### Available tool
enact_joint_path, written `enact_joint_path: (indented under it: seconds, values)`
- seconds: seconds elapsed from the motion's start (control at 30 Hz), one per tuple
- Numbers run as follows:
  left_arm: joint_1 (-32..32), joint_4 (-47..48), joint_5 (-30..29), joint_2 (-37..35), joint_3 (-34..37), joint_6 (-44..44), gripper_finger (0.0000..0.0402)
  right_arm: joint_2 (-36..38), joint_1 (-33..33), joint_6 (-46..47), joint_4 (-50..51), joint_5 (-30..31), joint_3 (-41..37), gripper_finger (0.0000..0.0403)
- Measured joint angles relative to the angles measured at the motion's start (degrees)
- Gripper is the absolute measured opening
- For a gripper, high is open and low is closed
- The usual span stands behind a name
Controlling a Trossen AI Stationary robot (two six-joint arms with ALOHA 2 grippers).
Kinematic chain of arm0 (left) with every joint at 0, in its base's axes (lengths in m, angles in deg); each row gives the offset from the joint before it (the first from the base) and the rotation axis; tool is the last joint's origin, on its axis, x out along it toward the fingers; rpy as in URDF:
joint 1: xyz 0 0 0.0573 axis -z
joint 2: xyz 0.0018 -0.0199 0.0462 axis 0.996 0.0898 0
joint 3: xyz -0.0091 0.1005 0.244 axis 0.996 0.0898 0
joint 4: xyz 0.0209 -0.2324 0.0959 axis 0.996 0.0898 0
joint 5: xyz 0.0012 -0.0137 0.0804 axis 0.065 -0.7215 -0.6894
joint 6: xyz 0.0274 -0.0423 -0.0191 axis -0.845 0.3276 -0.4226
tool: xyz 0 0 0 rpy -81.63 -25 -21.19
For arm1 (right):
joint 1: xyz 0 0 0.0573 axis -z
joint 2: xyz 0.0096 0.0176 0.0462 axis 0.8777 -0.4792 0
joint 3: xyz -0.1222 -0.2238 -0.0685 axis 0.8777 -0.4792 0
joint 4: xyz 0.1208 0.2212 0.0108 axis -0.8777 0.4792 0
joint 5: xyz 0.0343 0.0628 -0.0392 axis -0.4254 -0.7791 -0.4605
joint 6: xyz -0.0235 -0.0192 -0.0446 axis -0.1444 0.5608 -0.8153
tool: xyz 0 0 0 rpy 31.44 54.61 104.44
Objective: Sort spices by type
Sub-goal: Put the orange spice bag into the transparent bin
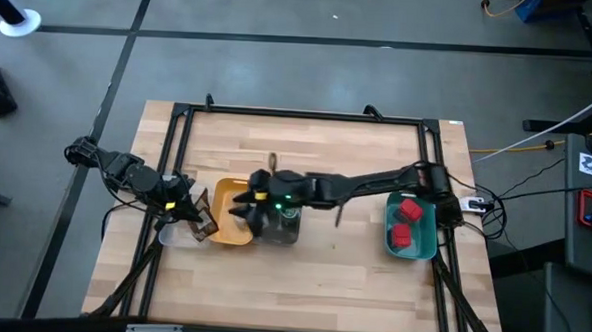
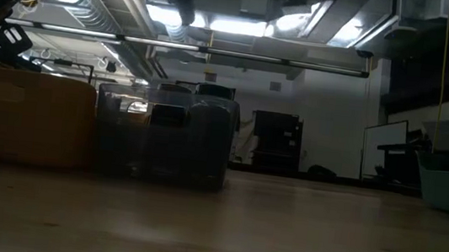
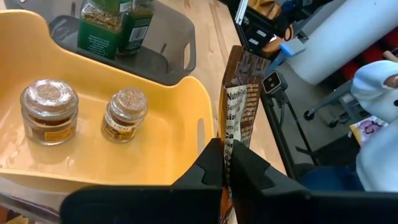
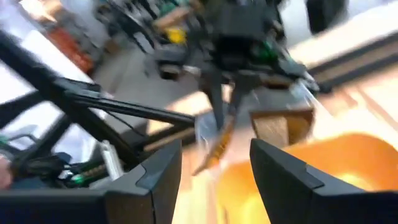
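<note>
My left gripper [image 3: 227, 163] is shut on a flat brown-orange packet [image 3: 242, 93] beside the left wall of the yellow tray [image 3: 186, 118]; the packet also shows in the high view [image 1: 205, 222]. Two tan-grey jars [image 3: 50, 112] [image 3: 126, 114] stand on their bases in the yellow tray. Two green-labelled jars [image 3: 115, 28] stand in the grey tray [image 3: 177, 46]. Two red boxes [image 1: 406, 221] lie in the teal tray [image 1: 425, 242]. My right gripper [image 4: 214, 180] is open and empty, over the yellow and grey trays [image 1: 246, 212]. The second packet is in the clear tray. My left gripper pinches one end of the packet [image 3: 231, 144] between its two fingers [image 3: 208, 165], which meet its two flat faces. The packet stands edge-on and sticks out straight beyond the fingertips, alongside the yellow tray's wall.
A clear tray [image 1: 173, 233] lies under my left gripper, at the table's left. The yellow tray [image 1: 228, 228] and grey tray [image 1: 281, 230] stand side by side at the middle. Bare wood lies between the grey and teal trays. A person's light sleeve [image 3: 379, 93] shows beyond the table.
</note>
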Motion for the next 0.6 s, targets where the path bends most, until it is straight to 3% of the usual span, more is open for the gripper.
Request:
enact_joint_path:
  seconds: [0.13,0.3,0.43,0.6]
  values:
    - [0.0,0.09,-0.15,0.0,0.0,0.02,0.0002,-5.45,0.3,2.79,11.19,0.07,10.65,0.0191]
    - [0.0,0.03,-0.38,0.0,0.0,0.02,0.0002,-10.39,0.13,2.66,11.68,-5.07,18.85,0.0191]
    - [0.0,0.04,-0.53,0.0,0.0,0.1,0.0003,-11.65,0.11,2.47,11.79,-7.5,20.52,0.0191]
    - [0.0,0.01,-0.71,0.0,0.0,0.17,0.0002,-12.56,0.22,4.07,12.26,-4.56,20.52,0.0191]
